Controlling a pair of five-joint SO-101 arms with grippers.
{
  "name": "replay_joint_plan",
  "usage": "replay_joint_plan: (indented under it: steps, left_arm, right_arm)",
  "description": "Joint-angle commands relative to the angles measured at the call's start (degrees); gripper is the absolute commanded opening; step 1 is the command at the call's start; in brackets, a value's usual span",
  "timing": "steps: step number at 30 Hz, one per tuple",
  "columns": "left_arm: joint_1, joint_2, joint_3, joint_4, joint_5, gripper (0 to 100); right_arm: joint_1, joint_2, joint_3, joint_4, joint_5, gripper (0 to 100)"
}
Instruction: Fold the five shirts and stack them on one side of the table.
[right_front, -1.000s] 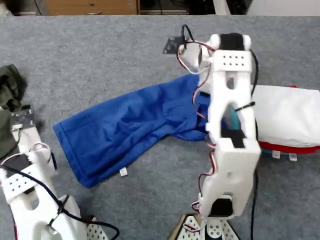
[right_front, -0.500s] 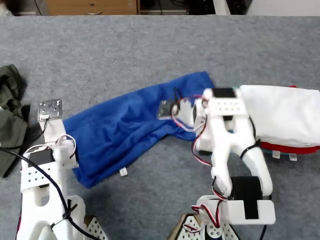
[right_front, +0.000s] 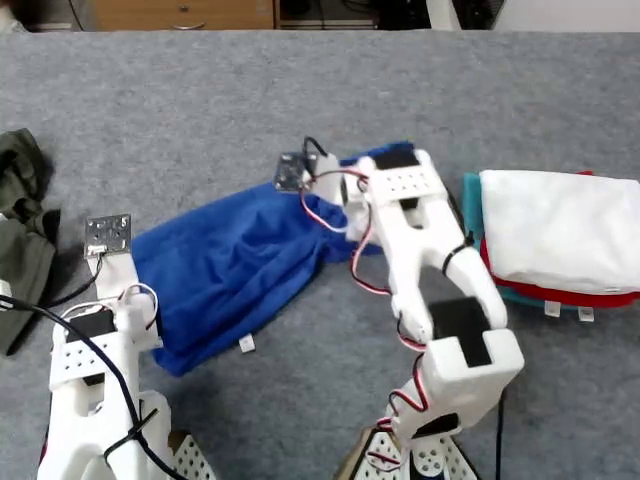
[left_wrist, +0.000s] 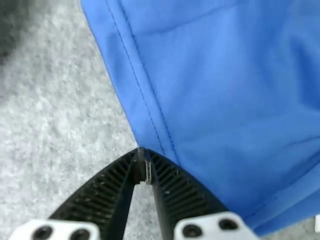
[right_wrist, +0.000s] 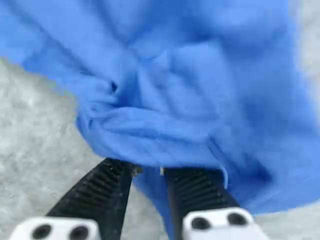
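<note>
Jaws: left gripper (left_wrist: 141, 167) closed at blue shirt (left_wrist: 225, 90) hem; right gripper (right_wrist: 147, 175) pinching fold

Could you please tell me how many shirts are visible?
5: a blue shirt mid-table; a white shirt, red shirt and teal shirt stacked at the right; a dark green shirt at the left edge. Others may hide in the stack.

The left arm (right_front: 92, 365) and right arm (right_front: 425, 240) are chunky white plastic with rows of tiny holes. Red, white and black wires (right_front: 322, 213) loop along them. The left claw (left_wrist: 142, 167) and right claw (right_wrist: 147, 172) have black bumpy fingers (left_wrist: 105, 190) and dark screws (left_wrist: 190, 231).
</note>
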Motion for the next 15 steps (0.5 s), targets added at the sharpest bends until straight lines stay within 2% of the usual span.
replay_joint_plan:
  steps: [1, 5, 9, 15]
  left_arm:
    - [0.3, -0.5, -0.1, -0.9, 0.4, 2]
    - [0.3, -0.5, 0.0, -0.9, 0.4, 2]
    - [0.4, -0.5, 0.0, -0.9, 0.4, 2]
    - [0.6, -0.5, -0.1, -0.6, 0.4, 2]
  right_arm:
    - [-2.0, 1.3, -7.0, -0.4, -0.9, 7.7]
    - [-2.0, 8.7, -10.8, -4.9, -0.9, 7.7]
    - [-1.6, 20.0, -17.1, -4.6, -0.9, 7.7]
    - [-0.7, 21.1, -30.5, 7.9, -3.5, 7.7]
